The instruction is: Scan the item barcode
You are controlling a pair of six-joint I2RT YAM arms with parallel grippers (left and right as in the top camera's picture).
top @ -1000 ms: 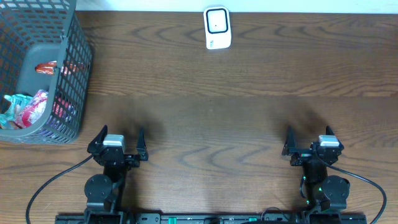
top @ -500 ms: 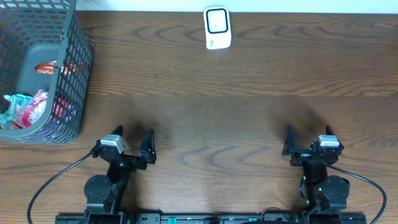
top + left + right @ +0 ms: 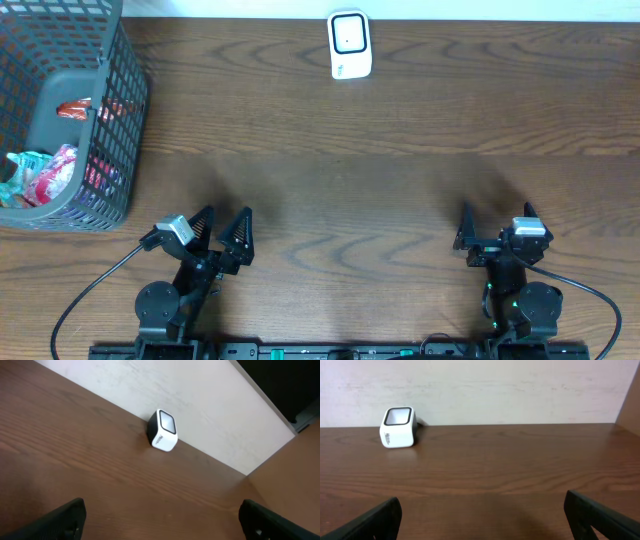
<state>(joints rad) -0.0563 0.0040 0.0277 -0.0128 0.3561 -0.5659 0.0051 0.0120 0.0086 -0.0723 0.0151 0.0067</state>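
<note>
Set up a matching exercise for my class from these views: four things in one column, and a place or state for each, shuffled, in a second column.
Column one
1. dark grey wire-mesh basket
2. white box-shaped scanner
3. left tool
4. right tool

Column two
A. far edge of the brown wooden table, near the middle
B. near edge, open, pointing straight ahead
C. far left corner, with colourful packets inside
D. near edge, open, turned at an angle

Pairs: 1-C, 2-A, 3-D, 4-B

Wht scanner [image 3: 350,45], dk grey basket [image 3: 128,125]
</note>
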